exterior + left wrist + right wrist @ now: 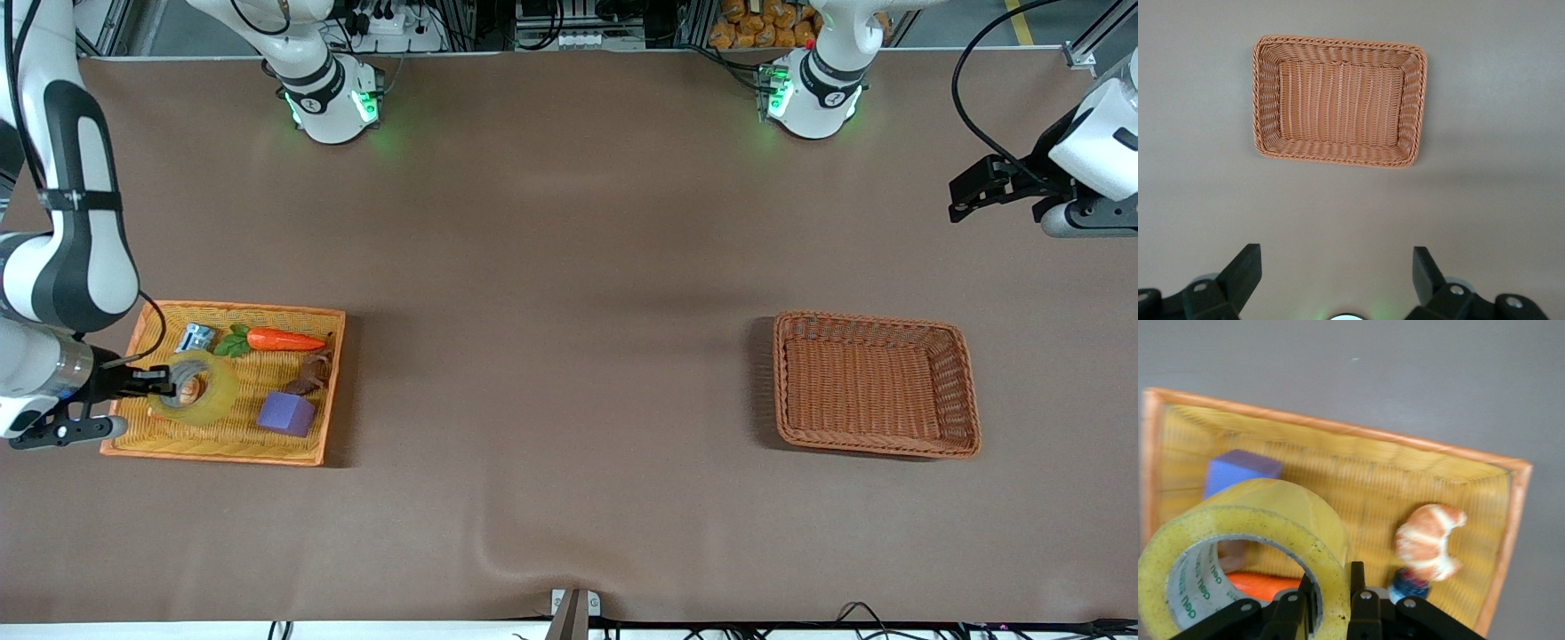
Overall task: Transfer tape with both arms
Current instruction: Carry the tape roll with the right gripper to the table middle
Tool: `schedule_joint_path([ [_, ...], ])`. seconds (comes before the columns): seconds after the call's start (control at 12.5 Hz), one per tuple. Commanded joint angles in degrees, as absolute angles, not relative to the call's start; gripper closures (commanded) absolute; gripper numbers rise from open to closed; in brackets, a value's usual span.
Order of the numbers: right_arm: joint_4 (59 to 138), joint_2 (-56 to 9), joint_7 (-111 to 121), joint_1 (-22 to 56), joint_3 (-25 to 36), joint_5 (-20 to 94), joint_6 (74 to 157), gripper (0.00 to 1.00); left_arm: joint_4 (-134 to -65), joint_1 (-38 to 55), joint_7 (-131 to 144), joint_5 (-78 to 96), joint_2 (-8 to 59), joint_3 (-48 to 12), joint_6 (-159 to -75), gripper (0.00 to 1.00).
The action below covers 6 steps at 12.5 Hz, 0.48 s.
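The right hand (pixel 1331 603) pinches the wall of the glossy translucent yellow tape (pixel 194 388) ring over the woven yellow tray (pixel 227 449), while the left hand (pixel 1337 277) waits spread wide, empty, above the brown tabletop (pixel 569 311).

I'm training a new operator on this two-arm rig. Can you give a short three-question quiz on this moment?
1. True or false: the right gripper is shut on the wall of the tape.
2. What lies in the brown wicker basket? A) the tape B) a carrot C) nothing
3. Fill in: the left gripper hangs open over the bare ____.

Key
1. True; one finger sits inside the ring, one outside, above the yellow tray.
2. C; the carrot and purple block are in the yellow tray.
3. table.
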State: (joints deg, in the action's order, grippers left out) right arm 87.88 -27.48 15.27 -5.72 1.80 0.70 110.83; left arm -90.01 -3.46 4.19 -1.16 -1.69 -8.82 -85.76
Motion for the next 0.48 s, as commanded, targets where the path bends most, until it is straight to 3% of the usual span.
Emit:
schedule_joint_path([
  [0.0,85.18,-27.42,5.41,0.41,1.58,5.60,106.97,1.00,-89.39,-3.60,3.60,-0.70,-1.67,-8.79,-85.78,0.00],
  [0.4,83.50,-28.12,-18.59,15.09,1.32,12.20,104.15,1.00,-89.21,-1.85,5.01,-0.70,0.87,-9.40,-86.83,0.00],
])
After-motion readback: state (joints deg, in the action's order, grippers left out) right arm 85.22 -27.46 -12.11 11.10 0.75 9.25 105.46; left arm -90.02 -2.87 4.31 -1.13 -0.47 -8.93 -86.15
